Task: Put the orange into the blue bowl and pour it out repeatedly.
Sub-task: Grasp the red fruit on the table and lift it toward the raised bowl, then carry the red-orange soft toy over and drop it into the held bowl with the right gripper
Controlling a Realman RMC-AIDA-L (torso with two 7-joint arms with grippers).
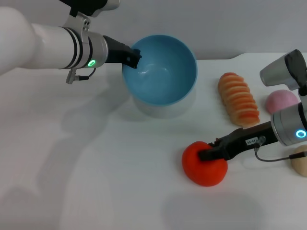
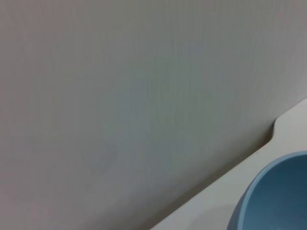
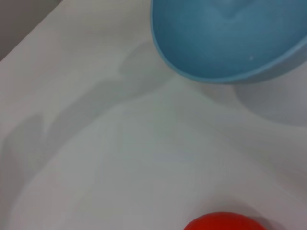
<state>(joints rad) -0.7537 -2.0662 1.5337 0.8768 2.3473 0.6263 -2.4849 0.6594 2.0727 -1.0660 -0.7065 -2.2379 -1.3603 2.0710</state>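
Nearest us, our right gripper (image 1: 207,154) sits low over the bright red-orange, lumpy round toy orange (image 1: 204,163) on the white matte table (image 1: 96,182), its dark fingers set against the fruit's top and side, though we cannot tell whether they have actually clamped it. We judge the main risk to be here: the fruit looks rounded and slightly soft, so a hold taken high or off-centre could let it roll away across the smooth tabletop or slip out during the lift. Just beyond it lie a ridged pale-orange bread-like loaf (image 1: 238,98), a pink rounded piece (image 1: 282,102) and a small tan ball (image 1: 300,162), any of which a wide swing of the arm might knock. Farther off, our left gripper (image 1: 132,58) is closed on the far-left rim of the light blue, smooth, glossy deep bowl (image 1: 160,69), which is tilted toward us and empty. A slick rim pinched at one spot could twist or slide free when the fruit drops in
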